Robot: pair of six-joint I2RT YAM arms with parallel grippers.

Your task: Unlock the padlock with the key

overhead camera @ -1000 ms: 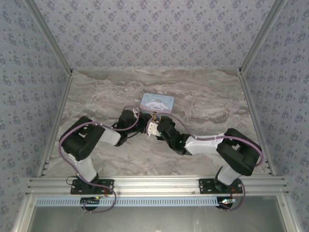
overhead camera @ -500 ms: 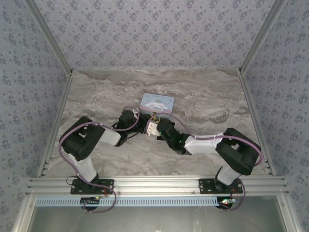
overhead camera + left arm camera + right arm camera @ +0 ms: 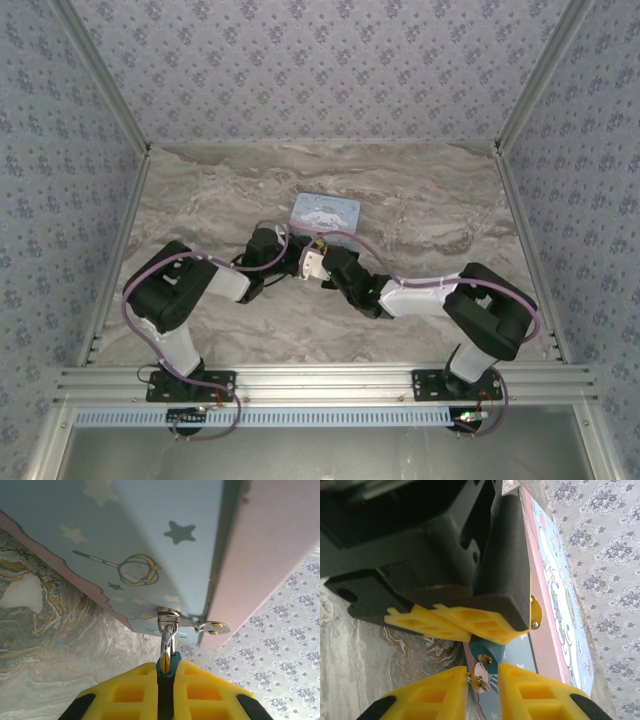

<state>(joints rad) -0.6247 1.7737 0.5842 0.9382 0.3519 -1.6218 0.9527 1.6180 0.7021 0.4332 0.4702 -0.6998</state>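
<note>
- Since a second ago, I note the right arm (image 3: 420, 297) has edged leftward toward the left arm in the top view. The right hand's fingers have also drawn closer together.
- Left hand (image 3: 165, 672): fingers together, clamped on the teal body of the padlock (image 3: 481, 650).
- The padlock sits at the near edge of the tin box (image 3: 325, 212). Its shackle is threaded through the metal hasp (image 3: 167, 614) on the tin's side.
- Right hand (image 3: 484, 674): the yellow fingers stand a narrow gap apart, just beside the padlock's free end, with the round head of the key (image 3: 478, 676) between them.
- The key head lies against one finger, and a sliver of space shows on the other side. I cannot tell whether it is pinched.
- The key is just beside the brass keyway in the padlock's end face. I cannot tell whether it is seated.
- The tin lies flat on the marble-patterned table (image 3: 430, 225), just beyond the two hands, which meet at its near edge.
</note>
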